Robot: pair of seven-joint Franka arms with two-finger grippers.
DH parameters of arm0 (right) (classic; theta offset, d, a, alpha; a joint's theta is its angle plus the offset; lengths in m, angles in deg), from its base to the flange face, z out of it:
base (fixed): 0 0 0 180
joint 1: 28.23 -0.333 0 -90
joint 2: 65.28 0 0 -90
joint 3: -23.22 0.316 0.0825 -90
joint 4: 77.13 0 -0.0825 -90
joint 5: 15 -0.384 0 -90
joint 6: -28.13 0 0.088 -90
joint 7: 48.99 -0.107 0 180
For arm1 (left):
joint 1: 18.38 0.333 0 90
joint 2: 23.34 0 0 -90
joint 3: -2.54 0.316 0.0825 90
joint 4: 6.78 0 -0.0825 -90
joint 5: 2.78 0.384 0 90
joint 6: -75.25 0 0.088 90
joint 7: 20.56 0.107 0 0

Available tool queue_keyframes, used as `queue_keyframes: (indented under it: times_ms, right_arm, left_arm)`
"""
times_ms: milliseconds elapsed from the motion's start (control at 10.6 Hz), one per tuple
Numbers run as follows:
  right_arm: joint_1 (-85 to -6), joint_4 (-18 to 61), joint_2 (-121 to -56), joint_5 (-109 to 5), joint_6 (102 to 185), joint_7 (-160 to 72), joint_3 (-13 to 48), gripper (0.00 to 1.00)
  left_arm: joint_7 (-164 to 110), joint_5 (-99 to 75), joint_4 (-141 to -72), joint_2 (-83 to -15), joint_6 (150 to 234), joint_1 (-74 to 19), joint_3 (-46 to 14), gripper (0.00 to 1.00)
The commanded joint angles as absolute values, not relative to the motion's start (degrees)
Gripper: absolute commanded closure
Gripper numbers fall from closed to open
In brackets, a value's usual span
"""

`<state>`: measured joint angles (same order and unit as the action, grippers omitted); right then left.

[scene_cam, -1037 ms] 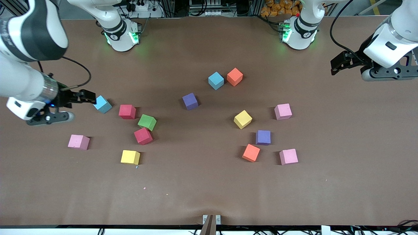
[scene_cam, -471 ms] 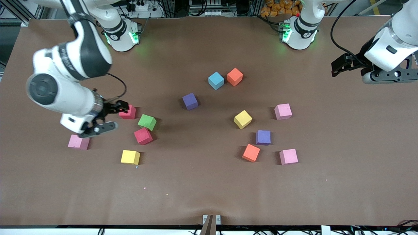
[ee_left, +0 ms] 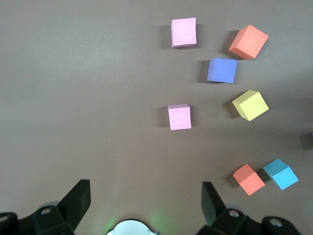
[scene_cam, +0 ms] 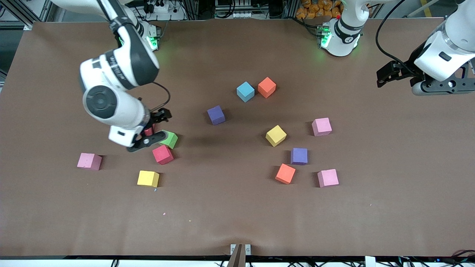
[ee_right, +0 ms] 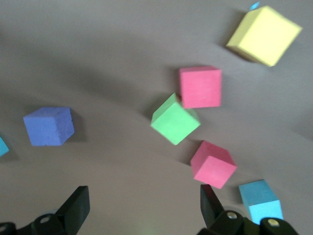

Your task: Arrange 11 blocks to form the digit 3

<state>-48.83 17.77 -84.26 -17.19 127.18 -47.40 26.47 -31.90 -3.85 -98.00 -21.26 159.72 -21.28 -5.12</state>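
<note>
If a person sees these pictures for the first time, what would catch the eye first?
Probably the big white right arm, its open right gripper hanging over the green foam cube and two red foam cubes toward its end of the table. Next, the bright foam cubes scattered loosely on the brown table, forming no figure. The left gripper waits, open, above the table's edge.

No readable text, labels, brands, numbers or signs anywhere. Right arm (scene_cam: 118, 70) has some lettering on its dark band, too blurred to read. Blocks (scene_cam: 245, 91) plain-faced, no marks. Table (scene_cam: 237, 215) bare brown, nothing printed on it.
</note>
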Motion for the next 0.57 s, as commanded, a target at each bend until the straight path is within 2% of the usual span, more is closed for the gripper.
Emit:
queue_keyframes:
  times_ms: [0, 283, 471]
  right_arm:
    - [-52.8, 26.9, -82.5, -17.4, 134.7, -47.7, 26.2, 0.0]
    - [-55.9, 36.3, -81.5, -17.4, 146.4, -47.9, 26.3, 0.0]
    - [-59.4, 40.5, -81.5, -17.4, 154.0, -47.9, 26.4, 0.0]
  left_arm:
    - [-34.4, -4.9, -97.9, -21.5, 160.4, -22.2, -5.9, 0.0]
    - [-43.6, -4.8, -98.4, -24.7, 160.7, -24.3, -11.6, 0.0]
    - [-47.8, -5.1, -101.9, -25.7, 163.4, -24.2, -14.1, 0.0]
